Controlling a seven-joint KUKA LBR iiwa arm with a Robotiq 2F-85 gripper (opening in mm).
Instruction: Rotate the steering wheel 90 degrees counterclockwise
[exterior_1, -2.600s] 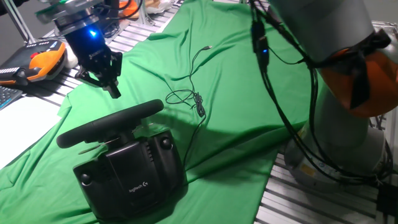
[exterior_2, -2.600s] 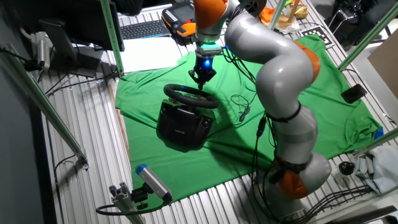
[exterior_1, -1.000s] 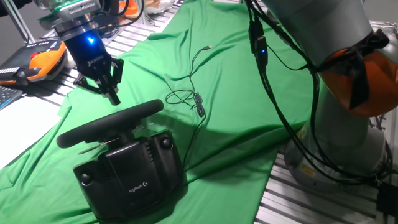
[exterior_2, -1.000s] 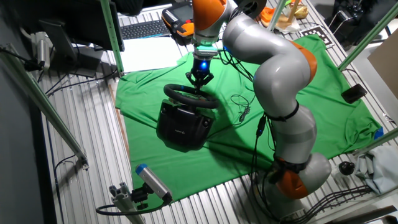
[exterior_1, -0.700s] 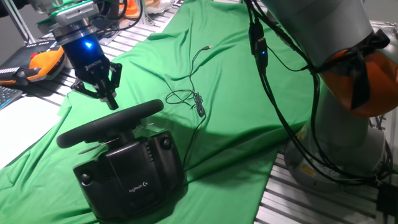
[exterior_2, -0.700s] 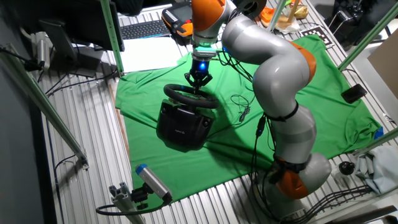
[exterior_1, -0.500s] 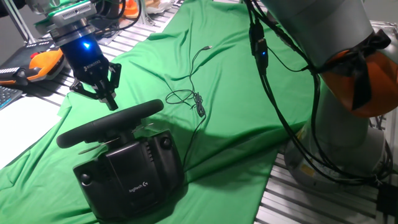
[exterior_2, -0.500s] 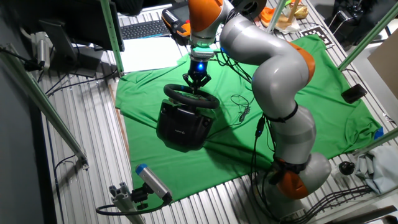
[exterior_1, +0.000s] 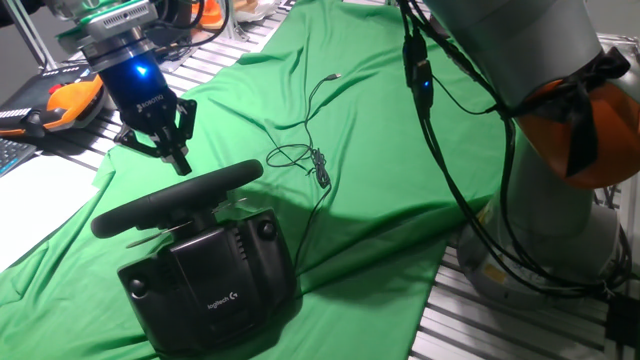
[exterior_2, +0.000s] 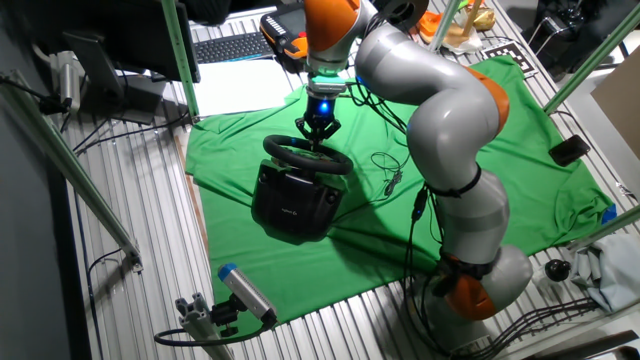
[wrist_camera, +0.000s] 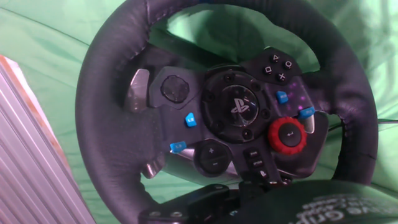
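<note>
The black, thick-rimmed steering wheel (exterior_1: 178, 197) on its boxy base sits mid green cloth (exterior_1: 380, 150). It looks stiff, grippy and spring-loaded; the rim's far arc suits a pinch. Just above, the black two-finger gripper (exterior_1: 172, 158) hangs with fingers closed, empty.

Two fixed views, close hand view, share steering wheel (exterior_1: 178, 198).

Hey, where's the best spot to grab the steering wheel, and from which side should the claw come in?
Grip the steering wheel's thick rim on the far arc nearest the claw, probably coming down from above: the rim is exposed there, while the boxy base blocks the near side.
</note>
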